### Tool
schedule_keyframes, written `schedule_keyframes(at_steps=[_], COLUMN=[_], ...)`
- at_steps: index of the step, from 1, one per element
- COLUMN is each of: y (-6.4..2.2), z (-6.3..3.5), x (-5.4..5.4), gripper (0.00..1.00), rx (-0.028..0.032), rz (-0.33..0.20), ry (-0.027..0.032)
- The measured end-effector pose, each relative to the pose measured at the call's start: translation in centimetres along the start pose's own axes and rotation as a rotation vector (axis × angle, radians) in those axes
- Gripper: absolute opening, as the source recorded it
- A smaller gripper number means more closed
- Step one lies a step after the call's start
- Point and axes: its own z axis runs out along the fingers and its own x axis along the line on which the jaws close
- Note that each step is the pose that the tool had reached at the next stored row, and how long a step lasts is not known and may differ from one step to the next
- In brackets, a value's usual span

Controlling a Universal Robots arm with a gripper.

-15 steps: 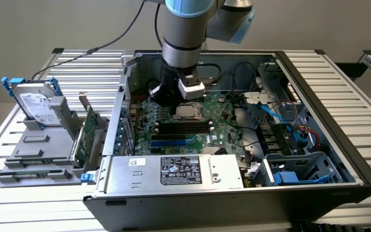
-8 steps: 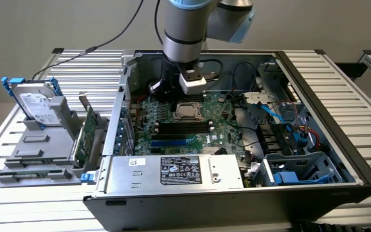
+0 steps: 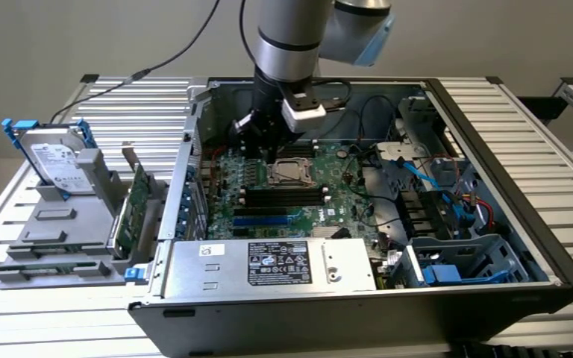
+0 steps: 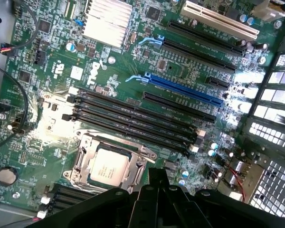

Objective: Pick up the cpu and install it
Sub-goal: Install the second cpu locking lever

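One arm point(image 3: 286, 45) hangs upright above the cpu point(image 3: 289, 172).

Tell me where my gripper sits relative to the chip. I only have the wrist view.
Observer: The gripper hangs inside the open computer case, just to the exterior view's left of the chip, which lies in its socket.
Operator: Anything outside the case?
Observer: A hard drive in a blue frame stands in a grey rack at the exterior view's left.
Operator: Anything else there?
Observer: A green card stands on edge in that rack, at its right side.
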Motion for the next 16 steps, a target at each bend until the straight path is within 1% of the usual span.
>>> schedule_keyframes(at_steps=[3, 6, 16], y=[0.36, 0.50, 0.80], z=[-0.03, 0.16, 1.60], x=[0.0, 0.1, 0.2], gripper=[0.11, 0.11, 0.11], rx=[-0.0005, -0.0012, -0.0061], rz=[-0.004, -0.017, -0.093], ry=[-0.0006, -0.0022, -0.0114])
